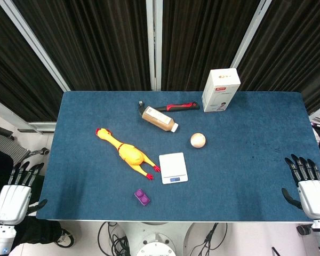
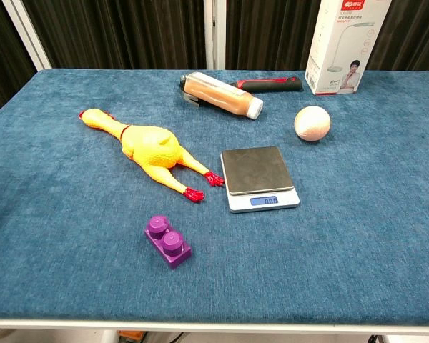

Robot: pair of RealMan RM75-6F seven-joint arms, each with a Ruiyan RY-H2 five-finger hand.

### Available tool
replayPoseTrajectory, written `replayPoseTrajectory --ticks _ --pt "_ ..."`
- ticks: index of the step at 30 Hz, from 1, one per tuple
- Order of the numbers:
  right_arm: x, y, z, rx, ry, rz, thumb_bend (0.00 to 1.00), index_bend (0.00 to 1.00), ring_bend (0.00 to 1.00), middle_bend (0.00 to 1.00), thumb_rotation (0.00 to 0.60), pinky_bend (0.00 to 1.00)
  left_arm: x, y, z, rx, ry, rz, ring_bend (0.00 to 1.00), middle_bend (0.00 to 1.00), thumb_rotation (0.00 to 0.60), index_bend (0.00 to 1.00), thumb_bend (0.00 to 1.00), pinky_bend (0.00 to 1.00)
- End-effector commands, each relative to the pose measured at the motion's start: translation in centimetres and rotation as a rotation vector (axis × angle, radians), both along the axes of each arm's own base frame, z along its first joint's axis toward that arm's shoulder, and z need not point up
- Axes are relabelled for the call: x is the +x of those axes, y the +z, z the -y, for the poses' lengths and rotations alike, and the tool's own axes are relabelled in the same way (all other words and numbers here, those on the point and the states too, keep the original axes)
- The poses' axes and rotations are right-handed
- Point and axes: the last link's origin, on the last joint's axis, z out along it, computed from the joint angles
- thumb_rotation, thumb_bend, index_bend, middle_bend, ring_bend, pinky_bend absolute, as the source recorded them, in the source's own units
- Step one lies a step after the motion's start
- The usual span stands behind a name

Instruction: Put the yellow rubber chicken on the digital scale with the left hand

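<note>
Currently no step begun: yellow rubber chicken [image 2: 149, 146] lies on the table [image 1: 245, 144], feet just beside the digital scale [image 2: 259, 178]. Our left hand [image 1: 13, 194] rests off-table, apparently empty, fingers extended; next we reach and grasp the body.

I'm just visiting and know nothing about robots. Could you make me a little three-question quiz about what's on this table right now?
1. True or false: the yellow rubber chicken already lies on the digital scale.
2. Which thing lies nearest the table's front edge? A) the ball B) the purple block C) the bottle
3. Fill in: the left hand holds ____.

Key
1. False. The chicken lies on the blue table beside the scale, its red feet pointing toward it.
2. B.
3. Nothing. Its fingers are apart at the table's left edge, as are those of the right hand at the other edge.
</note>
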Motion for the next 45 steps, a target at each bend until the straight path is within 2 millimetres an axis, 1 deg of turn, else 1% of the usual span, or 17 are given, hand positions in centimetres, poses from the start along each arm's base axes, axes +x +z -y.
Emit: replayPoseTrajectory --ticks 1,9,12,16,19,20,22,23,26,29,32,35,38,41,45 --pt "0.0 0.0 0.0 -0.001 0.0 0.002 0.24 0.0 0.0 0.0 0.6 0.0 0.0 0.0 0.0 -0.002 0.001 0.0 0.0 0.12 0.6 0.02 0.06 0.0" --pt "-0.2 0.0 -0.1 -0.002 0.002 0.006 0.24 0.0 0.0 0.0 0.6 0.0 0.2 -0.1 0.1 -0.005 -0.007 -0.001 0.0 0.12 0.6 0.02 0.06 0.0" --pt "-0.2 0.1 -0.2 -0.008 0.002 0.008 0.24 0.0 0.0 0.0 0.6 0.0 0.8 -0.2 -0.4 -0.018 -0.031 -0.005 0.0 0.12 0.6 0.02 0.06 0.0" --pt "-0.1 0.2 -0.1 -0.01 0.004 0.005 0.24 0.0 0.0 0.0 0.6 0.0 2.6 -0.6 -2.0 -0.043 -0.106 -0.005 0.0 0.12 0.6 0.02 0.06 0.0" --pt "0.0 0.3 -0.1 -0.014 0.005 0.004 0.24 0.0 0.0 0.0 0.6 0.0 4.9 -1.5 -4.0 -0.102 -0.19 0.008 0.0 0.12 0.6 0.02 0.06 0.0" --pt "0.0 0.3 -0.1 -0.015 0.004 0.003 0.24 0.0 0.0 0.0 0.6 0.0 5.9 -2.0 -5.0 -0.131 -0.226 0.012 0.0 0.12 0.6 0.03 0.06 0.0" --pt "0.0 0.3 -0.1 -0.015 0.002 0.001 0.24 0.0 0.0 0.0 0.6 0.0 7.1 -3.0 -6.7 -0.185 -0.274 0.012 0.0 0.12 0.6 0.03 0.06 0.0" --pt "0.0 0.3 -0.1 -0.015 0.001 -0.001 0.24 0.0 0.0 0.0 0.6 0.0 8.0 -3.7 -7.9 -0.219 -0.308 0.011 0.0 0.12 0.6 0.03 0.06 0.0" --pt "-0.1 0.2 -0.3 -0.015 -0.004 0.003 0.24 0.0 0.0 0.0 0.6 0.0 9.7 -5.5 -11.0 -0.28 -0.383 -0.012 0.0 0.12 0.6 0.02 0.06 0.0" --pt "-0.4 0.2 -0.4 -0.016 -0.018 0.001 0.24 0.0 0.0 0.0 0.6 0.0 11.3 -7.3 -13.6 -0.331 -0.417 0.0 0.0 0.12 0.6 0.02 0.06 0.0" --pt "-0.8 0.5 -0.6 -0.026 -0.032 -0.001 0.24 0.0 0.0 0.0 0.6 0.0 12.5 -9.1 -15.7 -0.38 -0.428 0.017 0.0 0.11 0.6 0.02 0.06 0.0" --pt "-1.1 0.9 -0.7 -0.036 -0.042 -0.002 0.23 0.0 0.0 0.0 0.6 0.0 13.1 -11.0 -17.4 -0.432 -0.426 0.003 0.0 0.1 0.6 0.02 0.06 0.0" --pt "-1.4 1.1 -0.8 -0.041 -0.048 -0.001 0.24 0.0 0.0 0.0 0.6 0.0 13.8 -12.9 -18.5 -0.479 -0.418 0.027 0.0 0.09 0.6 0.02 0.06 0.0" --pt "-1.6 1.2 -0.8 -0.041 -0.054 0.002 0.24 0.0 0.0 0.0 0.6 0.0 14.7 -14.5 -19.3 -0.505 -0.43 0.042 0.0 0.09 0.6 0.01 0.06 0.0" --pt "-1.7 1.1 -0.9 -0.033 -0.053 0.006 0.24 0.0 0.0 0.0 0.6 0.0 15.1 -16.0 -20.5 -0.528 -0.427 0.041 0.0 0.09 0.6 0.01 0.06 0.0"
